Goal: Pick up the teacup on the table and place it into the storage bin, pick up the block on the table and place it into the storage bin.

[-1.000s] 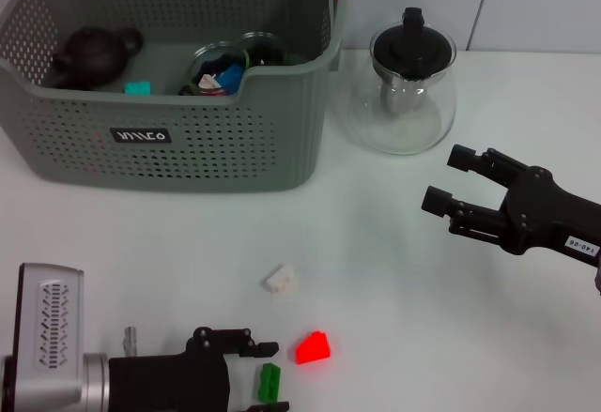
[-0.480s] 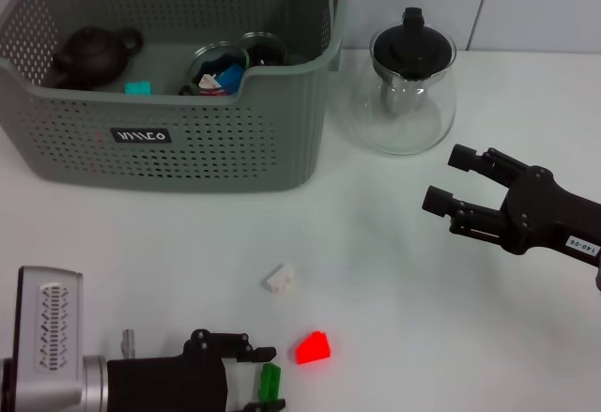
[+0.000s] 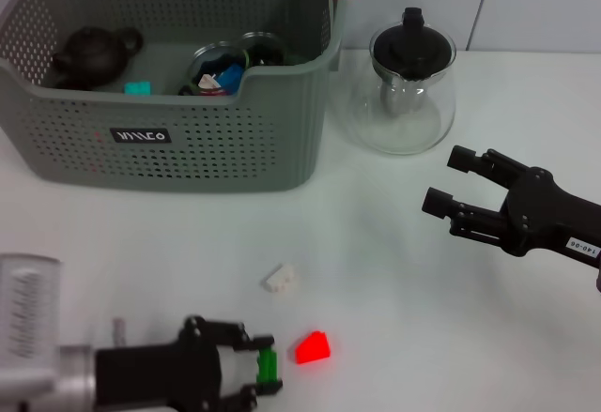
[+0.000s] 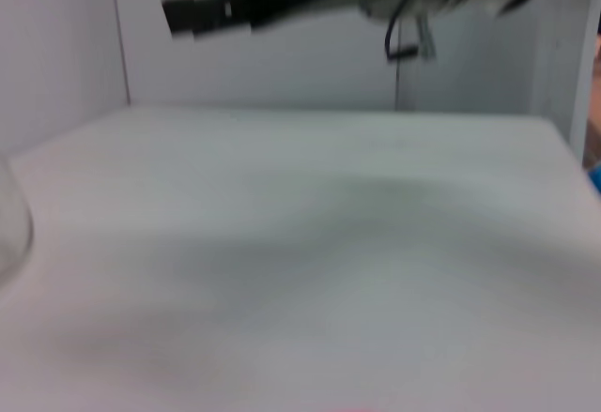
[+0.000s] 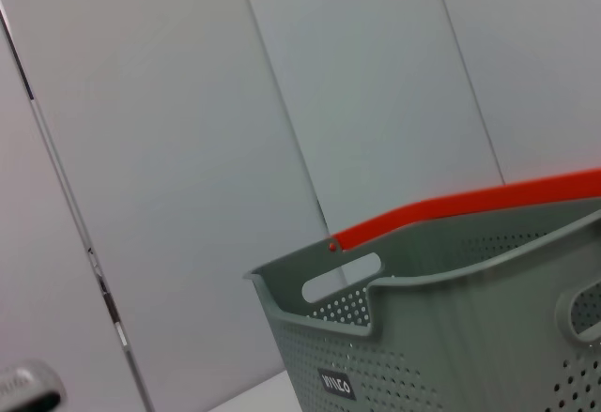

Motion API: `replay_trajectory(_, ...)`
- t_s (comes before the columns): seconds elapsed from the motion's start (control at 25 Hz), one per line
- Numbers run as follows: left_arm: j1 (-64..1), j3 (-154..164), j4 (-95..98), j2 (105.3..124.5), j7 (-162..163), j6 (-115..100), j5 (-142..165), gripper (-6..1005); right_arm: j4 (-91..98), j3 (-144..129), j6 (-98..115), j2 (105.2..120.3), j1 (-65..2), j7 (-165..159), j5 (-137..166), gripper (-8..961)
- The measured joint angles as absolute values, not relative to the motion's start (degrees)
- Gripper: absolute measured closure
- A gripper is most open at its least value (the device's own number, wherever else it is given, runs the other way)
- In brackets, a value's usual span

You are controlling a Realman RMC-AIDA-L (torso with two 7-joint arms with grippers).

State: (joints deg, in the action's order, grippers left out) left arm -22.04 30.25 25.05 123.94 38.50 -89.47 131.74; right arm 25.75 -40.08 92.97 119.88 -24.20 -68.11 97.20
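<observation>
— Where is the block?
— The green block [image 3: 269, 366] sits between the fingers of the left end effector [image 3: 263, 373], low on the counter [image 3: 394, 271], just beside the red block [image 3: 313, 347] and well apart from the storage bin [image 3: 178, 140].
— And the right end effector [image 3: 449, 183]?
— Spread wide, empty, near the glass teapot [image 3: 406, 88].
</observation>
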Motion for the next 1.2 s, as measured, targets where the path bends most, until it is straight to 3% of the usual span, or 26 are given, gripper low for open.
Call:
replay_trajectory(0.28,-22.1,10.6,28.9,121.28,41.0,-114.6,127.9,558,25.8,-40.1,93.1,119.88,-24.2,-68.1,97.2,9)
replay_trajectory(0.48,-23.4,1.8,28.5,120.32,50.5,-116.9,109.4,540,25.7,-40.1,92.9,119.96,-24.4,-68.1,97.1,9)
replay_trajectory(0.68,-30.5,2.4,34.9,119.33,69.7,-105.3,99.7,522,25.7,-40.4,93.0,120.02,-24.9,-68.1,97.0,9)
replay_trajectory(0.96,-38.0,24.5,41.2,115.33,86.2,-79.0,105.0,496,25.6,-40.4,93.1,120.12,-24.9,-68.1,96.8,9)
replay_trajectory(1.2,-39.0,40.5,47.1,116.89,94.7,-63.2,111.5,474,25.2,-40.4,92.8,120.15,-25.0,-68.1,96.8,9)
